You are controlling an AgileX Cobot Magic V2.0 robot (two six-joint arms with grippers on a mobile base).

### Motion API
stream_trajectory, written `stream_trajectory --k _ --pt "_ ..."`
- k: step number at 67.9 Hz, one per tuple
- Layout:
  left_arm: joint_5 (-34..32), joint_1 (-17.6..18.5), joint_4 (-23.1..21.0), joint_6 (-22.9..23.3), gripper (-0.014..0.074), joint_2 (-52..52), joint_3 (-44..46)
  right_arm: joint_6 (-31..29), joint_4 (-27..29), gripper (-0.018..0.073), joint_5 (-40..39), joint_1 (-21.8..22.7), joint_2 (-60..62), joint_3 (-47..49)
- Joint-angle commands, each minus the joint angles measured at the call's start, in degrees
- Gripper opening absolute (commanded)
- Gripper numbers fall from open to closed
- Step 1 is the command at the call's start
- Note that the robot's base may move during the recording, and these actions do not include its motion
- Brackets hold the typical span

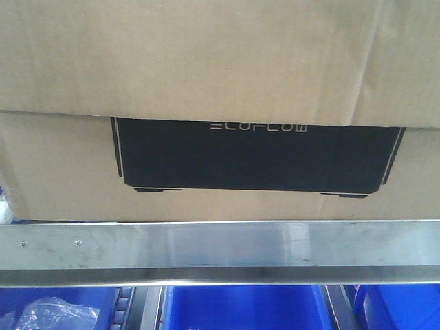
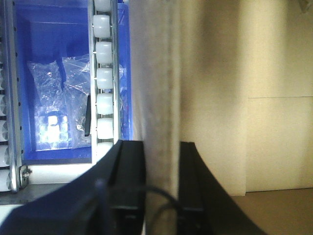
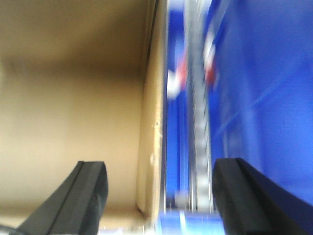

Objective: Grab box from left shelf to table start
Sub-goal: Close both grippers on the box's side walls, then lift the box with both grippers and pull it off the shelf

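The box (image 1: 206, 62) is brown cardboard with a black "ECOFLOW" panel. It fills the upper front view and rests on the left shelf, just behind the silver front rail (image 1: 220, 244). No gripper shows in the front view. In the left wrist view the box (image 2: 234, 73) lies to the right. My left gripper (image 2: 161, 143) has its jaws narrowly apart, and a blurred grey-tan strip (image 2: 156, 73) fills the gap; contact is unclear. My right gripper (image 3: 160, 162) is open, its jaws standing either side of the box edge (image 3: 151, 122). The table is out of view.
Blue plastic bins (image 1: 240, 309) sit under the rail, the left one (image 2: 54, 58) holding clear plastic bags (image 2: 58, 93). A track of white rollers (image 2: 104, 73) runs beside that bin. A roller rail (image 3: 198, 147) and blue bin wall (image 3: 264, 88) lie right of the box.
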State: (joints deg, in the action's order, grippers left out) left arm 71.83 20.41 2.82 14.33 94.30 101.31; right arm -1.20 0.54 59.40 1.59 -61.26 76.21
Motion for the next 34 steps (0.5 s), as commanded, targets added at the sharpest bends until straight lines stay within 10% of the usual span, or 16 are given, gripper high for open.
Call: stream_trajectory --k 1,26,34 --pt "2.3 0.3 -3.1 0.1 -0.0092 -1.3 1.3 -1.4 0.0 0.0552 -0.2 0.2 -4.1 4.9" --pt "2.3 0.3 -3.1 0.1 -0.0092 -1.3 1.3 -3.4 0.0 0.0545 -4.2 0.2 -19.2 7.0" --pt "2.0 0.3 -3.1 0.1 -0.0092 -1.3 1.3 -3.4 0.0 0.0396 -5.2 0.2 -20.7 7.0"
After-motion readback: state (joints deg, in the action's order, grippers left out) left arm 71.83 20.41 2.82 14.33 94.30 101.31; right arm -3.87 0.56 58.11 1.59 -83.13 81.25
